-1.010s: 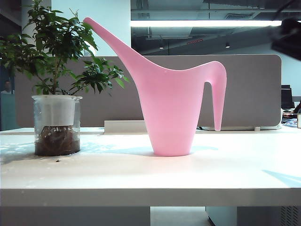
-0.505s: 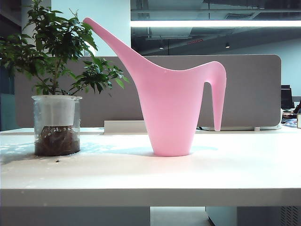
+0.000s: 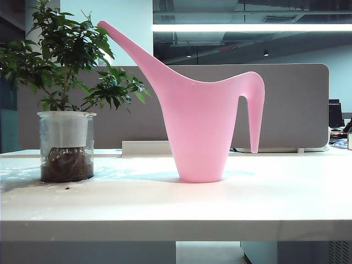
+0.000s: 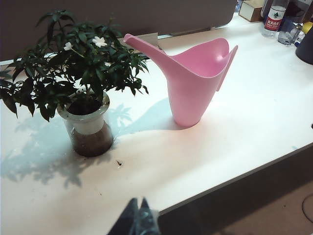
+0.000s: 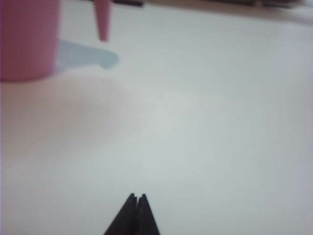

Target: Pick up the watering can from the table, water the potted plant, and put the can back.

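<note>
The pink watering can (image 3: 201, 129) stands upright mid-table, spout slanting up toward the potted plant (image 3: 66, 110) at the left. From the left wrist camera the can (image 4: 195, 83) and the plant (image 4: 85, 98) both sit on the white table (image 4: 244, 122). My left gripper (image 4: 138, 201) is shut and empty, hovering over the table's front edge, well short of both. My right gripper (image 5: 137, 196) is shut and empty, low over bare table, with the can's base (image 5: 27, 39) and handle tip (image 5: 102, 22) far ahead of it. Neither gripper shows in the exterior view.
A grey-beige divider panel (image 3: 286, 104) closes off the back of the table. A water bottle (image 4: 274, 17), a box (image 4: 252, 9) and a dark object (image 4: 305, 46) stand at the far corner beyond the can. A dark speck (image 4: 119, 163) lies near the plant pot.
A dark blurred arm part at the exterior view's upper right corner one second ago has gone out of frame. Can and plant have not moved.
</note>
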Motion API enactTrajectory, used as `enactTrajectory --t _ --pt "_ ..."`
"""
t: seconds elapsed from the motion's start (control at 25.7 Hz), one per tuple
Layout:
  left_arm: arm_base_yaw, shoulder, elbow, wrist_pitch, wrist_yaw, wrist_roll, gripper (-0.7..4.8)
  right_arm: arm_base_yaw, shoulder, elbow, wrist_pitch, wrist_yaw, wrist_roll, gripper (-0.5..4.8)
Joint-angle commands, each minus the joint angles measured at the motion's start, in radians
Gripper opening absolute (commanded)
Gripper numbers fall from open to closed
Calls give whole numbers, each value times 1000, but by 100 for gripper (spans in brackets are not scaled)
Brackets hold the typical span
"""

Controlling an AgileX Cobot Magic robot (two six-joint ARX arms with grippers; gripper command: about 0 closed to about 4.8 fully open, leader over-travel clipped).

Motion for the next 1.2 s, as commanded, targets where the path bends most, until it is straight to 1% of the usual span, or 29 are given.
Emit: enactTrajectory --t 0.04,0.23,0.5,0.85,0.93,1.2 --pt "0 0 2 7 5 3 -5 1 -74 -4 -44 29 -4 -6" --pt "0 0 2 7 5 3 -5 0 -143 -4 -44 29 -3 -6" --pt "0 0 2 7 5 3 -5 0 -143 -4 -43 32 -4 -6" --pt "0 0 2 7 5 3 -5 0 -143 -4 -47 -6 -4 -6" --pt "0 0 2 7 5 3 -5 0 -143 -4 -47 8 -4 -6" --pt "0 0 2 7 5 3 -5 0 -143 -4 -45 8 -3 -5"
